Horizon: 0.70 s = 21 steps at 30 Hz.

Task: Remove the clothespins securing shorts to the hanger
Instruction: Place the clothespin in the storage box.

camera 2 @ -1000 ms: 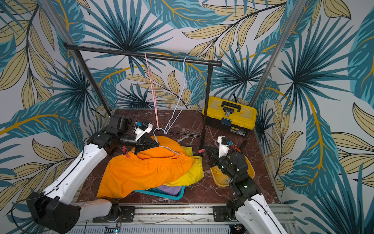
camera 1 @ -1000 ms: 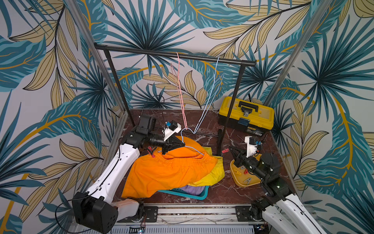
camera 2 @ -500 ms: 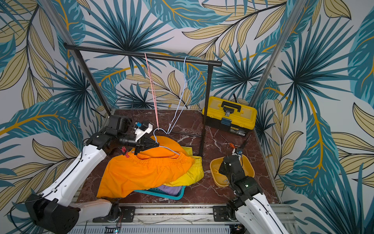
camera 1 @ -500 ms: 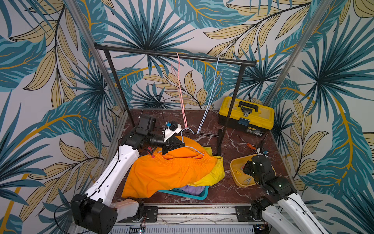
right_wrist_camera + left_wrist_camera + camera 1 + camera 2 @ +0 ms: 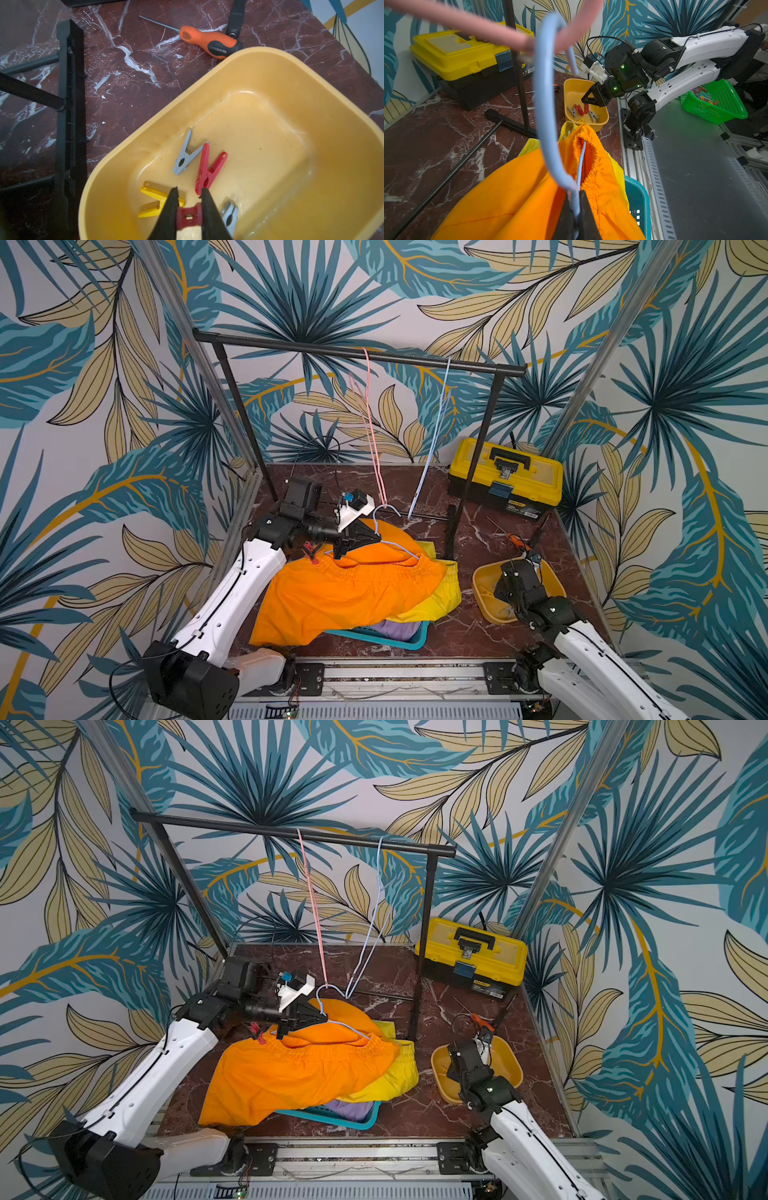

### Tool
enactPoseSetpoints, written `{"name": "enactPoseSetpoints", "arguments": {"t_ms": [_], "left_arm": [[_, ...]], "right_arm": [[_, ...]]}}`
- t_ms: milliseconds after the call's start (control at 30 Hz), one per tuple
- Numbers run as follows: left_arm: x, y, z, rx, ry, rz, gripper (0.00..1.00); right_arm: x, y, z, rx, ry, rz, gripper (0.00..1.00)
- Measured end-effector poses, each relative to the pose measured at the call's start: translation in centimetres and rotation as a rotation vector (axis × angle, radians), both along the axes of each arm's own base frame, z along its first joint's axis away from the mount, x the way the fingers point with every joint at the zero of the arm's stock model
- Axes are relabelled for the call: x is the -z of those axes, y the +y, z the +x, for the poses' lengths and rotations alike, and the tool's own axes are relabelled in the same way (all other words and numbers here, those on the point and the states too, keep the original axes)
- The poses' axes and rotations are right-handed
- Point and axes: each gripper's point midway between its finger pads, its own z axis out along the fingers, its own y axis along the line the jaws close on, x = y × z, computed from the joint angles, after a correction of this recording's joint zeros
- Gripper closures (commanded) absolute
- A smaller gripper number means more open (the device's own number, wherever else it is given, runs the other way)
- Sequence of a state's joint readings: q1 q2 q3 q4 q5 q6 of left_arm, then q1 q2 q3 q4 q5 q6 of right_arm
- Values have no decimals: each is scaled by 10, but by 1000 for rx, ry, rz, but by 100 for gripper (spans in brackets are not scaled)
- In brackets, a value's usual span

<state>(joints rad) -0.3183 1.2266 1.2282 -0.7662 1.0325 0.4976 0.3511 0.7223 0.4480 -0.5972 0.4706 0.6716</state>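
Your right fingers [image 5: 169,207] pinch a red clothespin [image 5: 189,216] over the yellow tub [image 5: 270,52] holding grey, red and yellow pins [image 5: 209,168]; left fingers [image 5: 588,216] clamp the blue hanger [image 5: 545,104].

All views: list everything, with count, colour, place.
basket: one, teal, under shorts.
shorts: three, orange atop yellow atop lilac, over basket.
held hanger: one, blue, in orange waistband.
rack: one, black, standing mid-scene.
rack hangers: two, pink and blue, on rack.
toolbox: one, yellow-black, back corner.
tub: one, yellow, under right gripper.
screwdriver: one, orange, beside tub.
loose clothespins: four, two grey, red, yellow, in tub.
held clothespin: one, red, between right jaws.
pinned clothespin: one, red, on orange waistband.
left gripper: one, black, gripping held hanger.
right gripper: one, black, over tub.
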Motion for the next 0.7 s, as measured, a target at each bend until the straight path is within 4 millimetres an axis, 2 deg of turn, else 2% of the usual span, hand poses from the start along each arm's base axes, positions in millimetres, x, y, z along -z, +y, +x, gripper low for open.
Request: {"name": "enactPoseSetpoints", "arguments": {"t_ms": [233, 300, 400, 467, 567, 700], "left_arm": [[0, -1, -1, 4, -1, 0, 100], [0, -1, -1, 4, -1, 1, 100], [0, -1, -1, 4, -1, 2, 100], [0, -2, -2, 5, -1, 2, 100], [0, -2, -2, 5, -1, 2, 100], [0, -2, -2, 3, 5, 3, 100]], "right_arm": [[4, 1, 5, 11, 9, -4, 38], [4, 0, 5, 12, 9, -10, 32], [-3, -2, 5, 19, -4, -17, 29], [-16, -2, 6, 13, -37, -8, 29], [-47, 5, 10, -30, -130, 30, 29], [-95, 32, 15, -186, -281, 138, 33]]}}
